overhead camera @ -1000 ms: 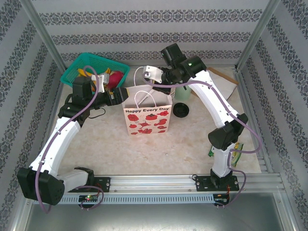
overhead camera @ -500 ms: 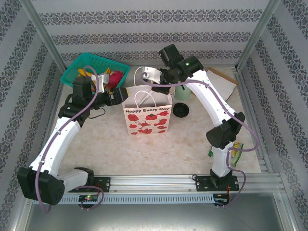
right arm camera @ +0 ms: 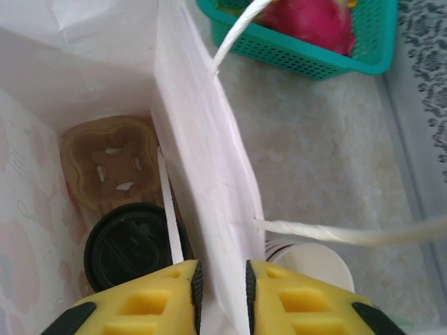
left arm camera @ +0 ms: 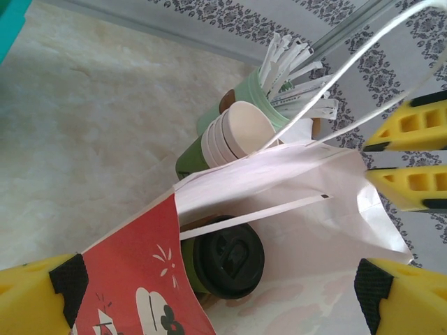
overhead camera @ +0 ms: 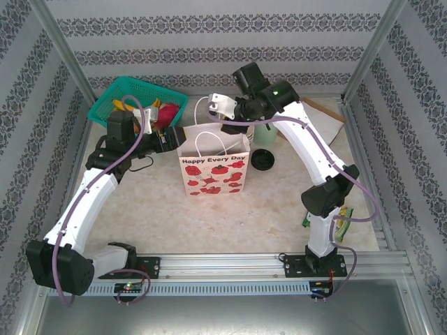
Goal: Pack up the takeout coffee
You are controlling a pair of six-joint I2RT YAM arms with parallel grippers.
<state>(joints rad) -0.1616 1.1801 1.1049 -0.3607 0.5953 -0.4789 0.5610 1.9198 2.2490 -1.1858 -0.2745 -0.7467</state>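
One bag wall separates stacked cups from the takeout coffee.

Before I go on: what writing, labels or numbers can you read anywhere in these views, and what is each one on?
"Happy Every Day": printed in dark letters across the top of the front of the paper bag, above its red drawings, in the top view.
Black lid of the takeout coffee inside the bag: raised marks, too blurred to read.
No other legible text.
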